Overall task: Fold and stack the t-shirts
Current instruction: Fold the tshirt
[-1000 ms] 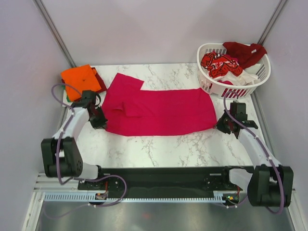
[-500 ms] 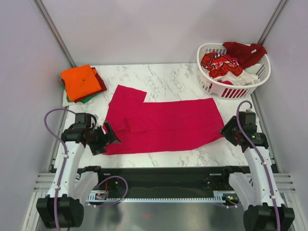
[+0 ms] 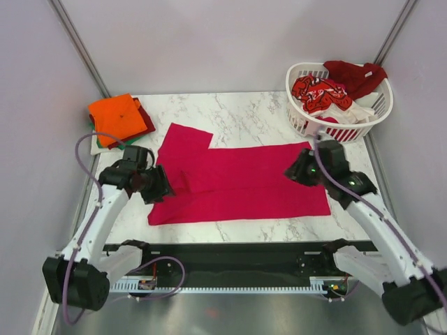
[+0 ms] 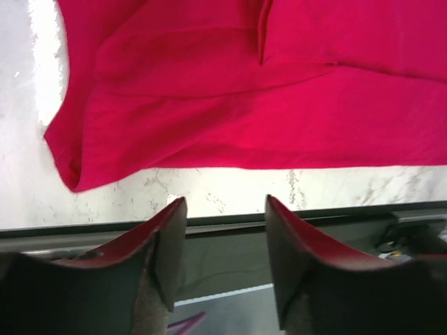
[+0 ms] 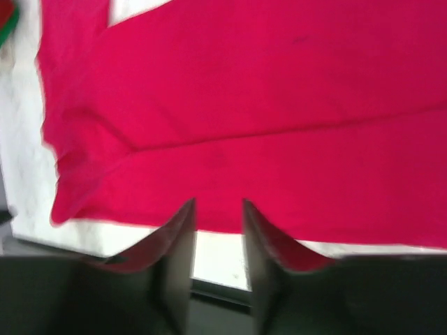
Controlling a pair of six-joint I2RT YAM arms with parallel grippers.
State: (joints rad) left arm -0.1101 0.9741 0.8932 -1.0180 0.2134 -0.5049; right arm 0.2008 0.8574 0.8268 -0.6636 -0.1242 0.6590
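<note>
One plain magenta-red t-shirt (image 3: 237, 183) lies flat and mostly smooth on the marble-look table (image 3: 244, 112), roughly a rectangle with a sleeve poking out far-left. Off its far-left corner sits a neat stack of three folded ones, orange tee (image 3: 117, 117) over dark red tee (image 3: 146, 121) and green tee (image 3: 120, 144), and off its far-right corner a white slatted plastic basket (image 3: 307, 124) holds several crumpled shirts (image 3: 318, 91). Left gripper (image 4: 225, 209) hangs over its near-left corner, right gripper (image 5: 218, 206) over its right end, both with jaws parted, gripping nothing.
</note>
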